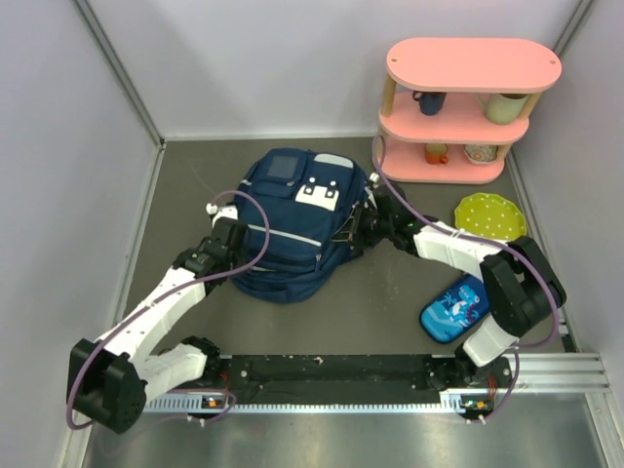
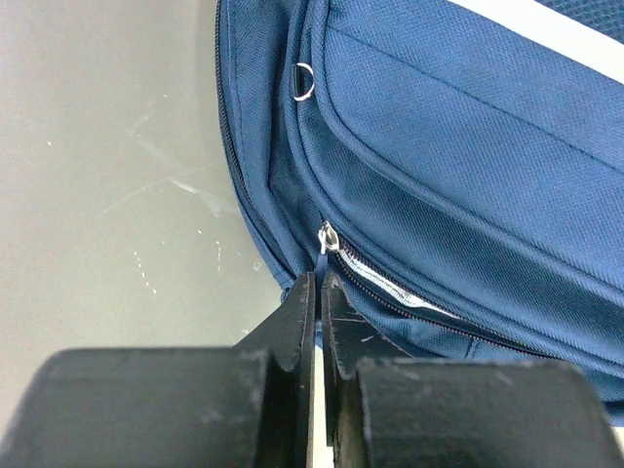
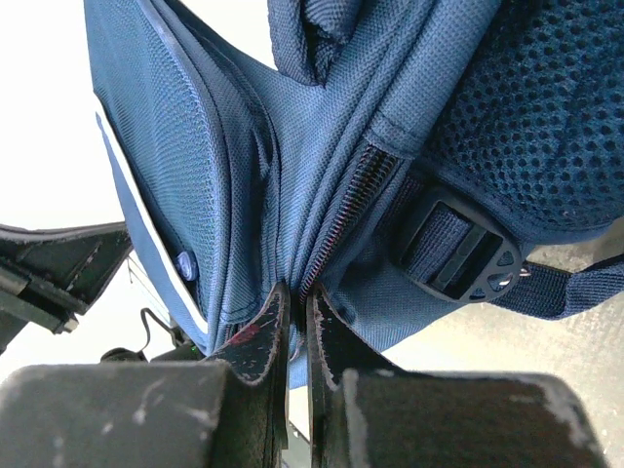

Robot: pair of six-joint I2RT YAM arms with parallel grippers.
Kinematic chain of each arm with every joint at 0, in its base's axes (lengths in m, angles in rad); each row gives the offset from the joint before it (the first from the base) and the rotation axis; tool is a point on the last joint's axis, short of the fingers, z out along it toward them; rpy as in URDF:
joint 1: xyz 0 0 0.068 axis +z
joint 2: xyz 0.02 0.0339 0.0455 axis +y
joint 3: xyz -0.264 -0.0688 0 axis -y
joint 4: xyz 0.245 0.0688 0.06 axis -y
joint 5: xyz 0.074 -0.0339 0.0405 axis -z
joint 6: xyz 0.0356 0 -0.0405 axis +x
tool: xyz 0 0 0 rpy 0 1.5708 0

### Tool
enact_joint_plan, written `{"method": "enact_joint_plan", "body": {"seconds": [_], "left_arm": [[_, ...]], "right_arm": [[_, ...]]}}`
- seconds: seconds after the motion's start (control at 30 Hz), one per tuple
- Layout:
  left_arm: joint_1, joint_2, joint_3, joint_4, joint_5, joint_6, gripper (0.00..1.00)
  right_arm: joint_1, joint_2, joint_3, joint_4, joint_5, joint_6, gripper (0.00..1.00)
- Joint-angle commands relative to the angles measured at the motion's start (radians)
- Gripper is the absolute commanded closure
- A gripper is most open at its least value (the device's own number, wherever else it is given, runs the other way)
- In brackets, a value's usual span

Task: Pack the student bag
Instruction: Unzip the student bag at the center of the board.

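The navy student bag (image 1: 292,219) lies flat in the middle of the table, front pocket up. My left gripper (image 1: 237,237) is at the bag's left side. In the left wrist view it (image 2: 320,281) is shut on the blue pull tab just below the silver zipper slider (image 2: 328,237). To the right of the slider the zipper (image 2: 409,297) gapes slightly. My right gripper (image 1: 367,226) is at the bag's right side. In the right wrist view it (image 3: 295,295) is shut on a fold of bag fabric beside a closed zipper (image 3: 346,210), near a strap buckle (image 3: 458,255).
A pink three-tier shelf (image 1: 473,63) with cups stands at the back right. A green dotted plate (image 1: 490,214) lies in front of it. A small blue cartoon-print pencil case (image 1: 455,307) lies by the right arm. Grey walls close in on three sides.
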Motion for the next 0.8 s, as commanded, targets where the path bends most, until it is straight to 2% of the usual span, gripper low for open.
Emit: {"method": "enact_joint_plan", "body": {"seconds": [0.0, 0.17, 0.33, 0.37, 0.53, 0.57, 0.67, 0.7, 0.73, 0.77], "left_arm": [[0.051, 0.028, 0.02, 0.07, -0.011, 0.075, 1.0], [0.051, -0.001, -0.014, 0.094, 0.02, 0.05, 1.0], [0.052, -0.058, -0.05, 0.103, -0.03, 0.035, 1.0], [0.052, -0.059, -0.049, 0.106, -0.077, 0.03, 1.0], [0.077, 0.022, 0.002, 0.164, -0.101, 0.072, 1.0], [0.08, 0.043, 0.012, 0.163, -0.096, 0.075, 1.0], [0.08, 0.074, 0.051, 0.15, 0.034, 0.099, 1.0], [0.079, 0.051, 0.043, 0.156, 0.112, 0.105, 0.98], [0.075, 0.028, 0.031, 0.176, 0.14, 0.106, 0.82], [0.074, 0.001, 0.013, 0.186, 0.163, 0.107, 0.74]], "right_arm": [[-0.042, -0.049, 0.068, 0.0, 0.003, -0.067, 1.0], [-0.042, -0.018, 0.107, -0.042, -0.014, -0.122, 1.0], [-0.041, 0.011, 0.208, -0.196, 0.055, -0.268, 1.0], [-0.041, 0.013, 0.219, -0.213, 0.067, -0.283, 1.0], [-0.047, -0.003, 0.223, -0.242, 0.084, -0.319, 1.0], [-0.047, -0.003, 0.223, -0.241, 0.078, -0.32, 1.0], [-0.047, 0.017, 0.234, -0.241, 0.032, -0.322, 1.0], [-0.047, 0.023, 0.24, -0.241, 0.018, -0.328, 1.0], [-0.049, 0.037, 0.249, -0.239, 0.005, -0.337, 1.0], [-0.049, 0.042, 0.256, -0.239, -0.002, -0.346, 1.0]]}}
